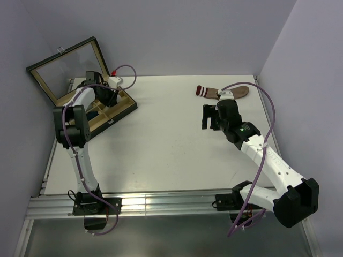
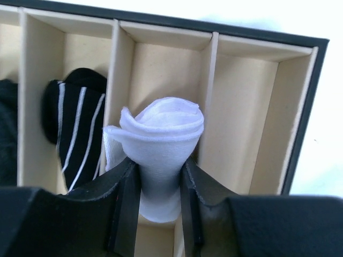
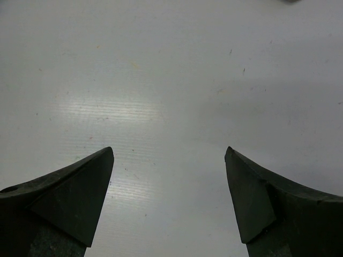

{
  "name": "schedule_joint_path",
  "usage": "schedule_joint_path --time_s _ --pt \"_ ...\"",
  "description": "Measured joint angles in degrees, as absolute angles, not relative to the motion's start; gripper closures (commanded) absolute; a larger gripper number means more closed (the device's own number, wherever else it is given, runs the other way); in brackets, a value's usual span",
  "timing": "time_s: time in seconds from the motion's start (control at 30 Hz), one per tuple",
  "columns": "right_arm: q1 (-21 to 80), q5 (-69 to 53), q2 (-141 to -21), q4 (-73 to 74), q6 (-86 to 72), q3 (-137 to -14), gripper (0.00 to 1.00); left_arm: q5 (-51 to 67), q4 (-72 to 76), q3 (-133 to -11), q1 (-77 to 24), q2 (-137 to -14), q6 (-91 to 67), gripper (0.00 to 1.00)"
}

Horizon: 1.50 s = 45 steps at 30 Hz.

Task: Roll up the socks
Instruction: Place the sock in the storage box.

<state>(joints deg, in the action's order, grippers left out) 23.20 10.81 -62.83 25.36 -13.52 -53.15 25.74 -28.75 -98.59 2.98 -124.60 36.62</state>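
Your left claw (image 2: 161, 201): jaws pinched on white sock roll (image 2: 161, 134); roll sticks out ahead of fingertips, over one compartment of divided box (image 2: 300, 107). Black striped sock (image 2: 75, 131) in next compartment, left of claw. Your right claw (image 3: 169, 176): jaws wide apart, nothing between them, bare table (image 3: 171, 80) beneath. Flat brown sock (image 1: 236, 92) lies near, beyond it.

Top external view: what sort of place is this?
Probably a lab robot cell: a white table enclosed by plain walls, an aluminium rail along its near edge, and a divided box.
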Motion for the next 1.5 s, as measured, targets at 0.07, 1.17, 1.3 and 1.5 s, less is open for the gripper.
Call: schedule_joint_path --time_s 0.07,1.17,1.3,1.5 --pt "23.20 10.76 -62.85 25.36 -13.52 -53.15 0.09 26.04 -29.34 -99.50 3.03 -125.89 36.93 0.66" --pt "23.20 8.01 -65.58 25.41 -12.88 -53.25 0.14 22.98 -27.40 -100.82 3.11 -128.01 32.05 0.53" --pt "23.20 7.64 -65.91 25.43 -12.88 -53.25 0.15 21.89 -27.40 -100.68 2.83 -127.76 31.73 0.50" --pt "23.20 7.42 -65.93 25.43 -12.71 -53.25 0.15 19.42 -27.22 -99.35 2.42 -126.02 30.24 0.39"
